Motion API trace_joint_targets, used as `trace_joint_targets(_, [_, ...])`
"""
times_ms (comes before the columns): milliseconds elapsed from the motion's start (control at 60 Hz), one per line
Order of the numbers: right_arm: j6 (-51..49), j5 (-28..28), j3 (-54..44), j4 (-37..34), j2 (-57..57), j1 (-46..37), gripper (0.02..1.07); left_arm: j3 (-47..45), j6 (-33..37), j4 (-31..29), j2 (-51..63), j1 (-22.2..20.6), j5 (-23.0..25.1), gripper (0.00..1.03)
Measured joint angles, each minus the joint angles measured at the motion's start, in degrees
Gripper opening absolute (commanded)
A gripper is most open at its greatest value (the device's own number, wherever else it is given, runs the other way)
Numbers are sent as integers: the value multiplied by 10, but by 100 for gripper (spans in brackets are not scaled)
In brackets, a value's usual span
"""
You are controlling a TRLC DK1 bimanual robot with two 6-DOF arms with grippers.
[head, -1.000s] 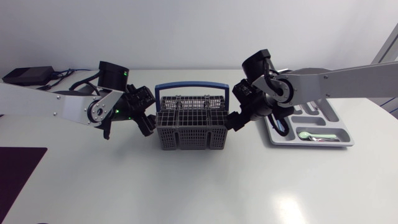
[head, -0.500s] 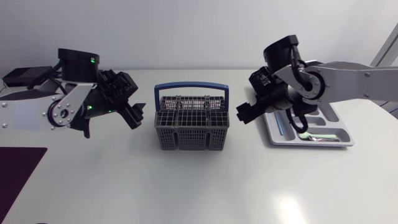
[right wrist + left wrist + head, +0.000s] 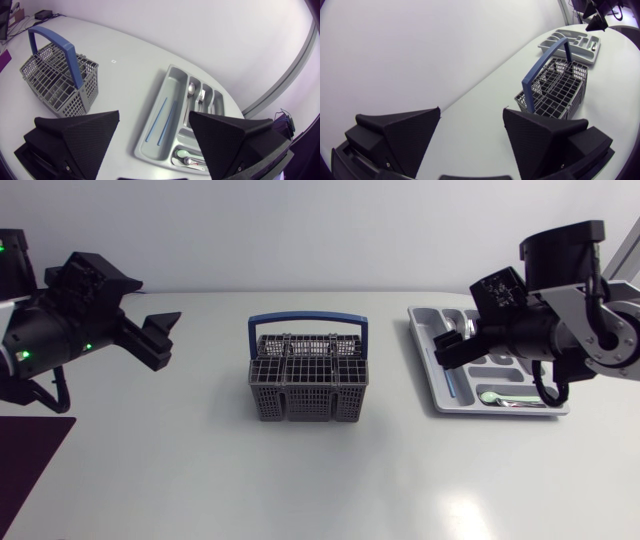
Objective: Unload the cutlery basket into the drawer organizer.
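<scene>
The grey wire cutlery basket (image 3: 307,385) with its upright blue handle stands mid-table; no cutlery shows sticking out of it. At the right lies the grey drawer organizer (image 3: 452,395), holding spoons, forks, two blue sticks and a green spoon (image 3: 495,396). My left gripper (image 3: 163,340) hangs open and empty well left of the basket, pointing toward it. Over the organizer's left part, my right gripper (image 3: 448,348) is open and empty. The left wrist view has the basket (image 3: 555,87) ahead of the open fingers (image 3: 400,137). The right wrist view looks down on the organizer (image 3: 152,145) and the basket (image 3: 57,77).
A dark purple mat (image 3: 30,470) covers the table's front left corner. Bare white tabletop surrounds the basket, with wide room in front of it and between it and the organizer.
Both arms have pulled back from the basket's sides, the left far to the left, the right over the organizer. The right gripper's fingers spread wider.
</scene>
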Motion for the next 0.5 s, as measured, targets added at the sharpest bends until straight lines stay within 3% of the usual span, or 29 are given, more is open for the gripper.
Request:
trace_joint_targets(183, [-18, 0, -46, 16, -59, -29, 102, -33, -20, -7, -59, 32, 3, 98])
trace_joint_targets(500, [-42, -2, -116, 27, -152, -55, 102, -81, -39, -42, -153, 42, 3, 98])
